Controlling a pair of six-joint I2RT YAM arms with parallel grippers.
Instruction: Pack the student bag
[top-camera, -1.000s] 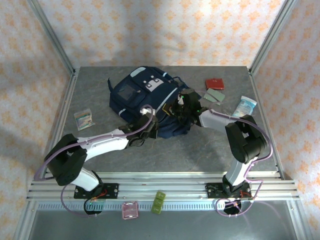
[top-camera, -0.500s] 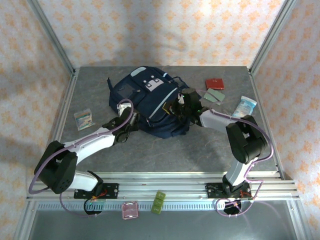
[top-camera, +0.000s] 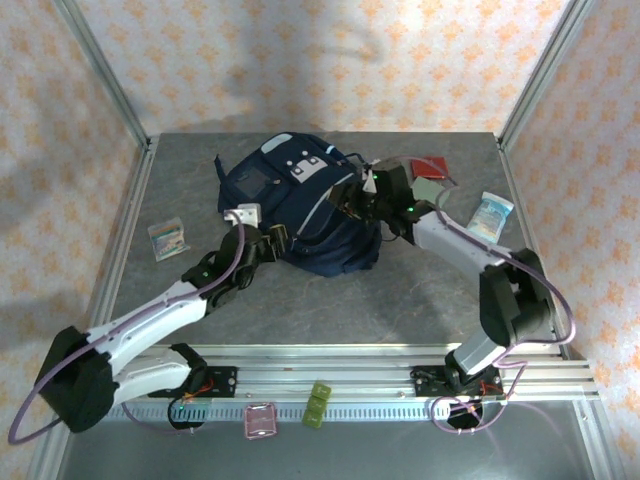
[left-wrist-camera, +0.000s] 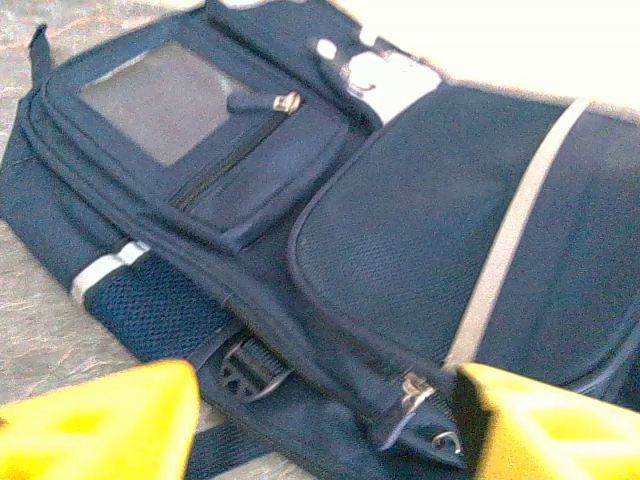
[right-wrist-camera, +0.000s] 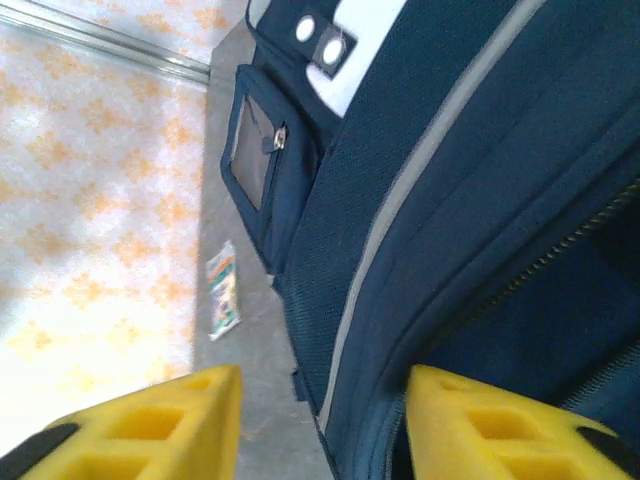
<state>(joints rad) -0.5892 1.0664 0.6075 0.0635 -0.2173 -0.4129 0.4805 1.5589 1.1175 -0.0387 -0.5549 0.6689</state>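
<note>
The student bag lies flat in the middle of the table, navy blue with a pale stripe and grey-white patches. My left gripper stands open at its near left edge. In the left wrist view the yellow fingers straddle the bag's lower seam, where a zip pull and a black buckle lie between them. My right gripper is open at the bag's right side. In the right wrist view its right finger rests against the bag's zip edge.
A red booklet, a grey-green card and a blue-white packet lie at the right. A small colourful packet lies left of the bag. Pink and green items sit on the front rail.
Both grippers have opened and let go of the bag. The left gripper drew back left off the bag's near edge; the right one moved a little farther back and right.
</note>
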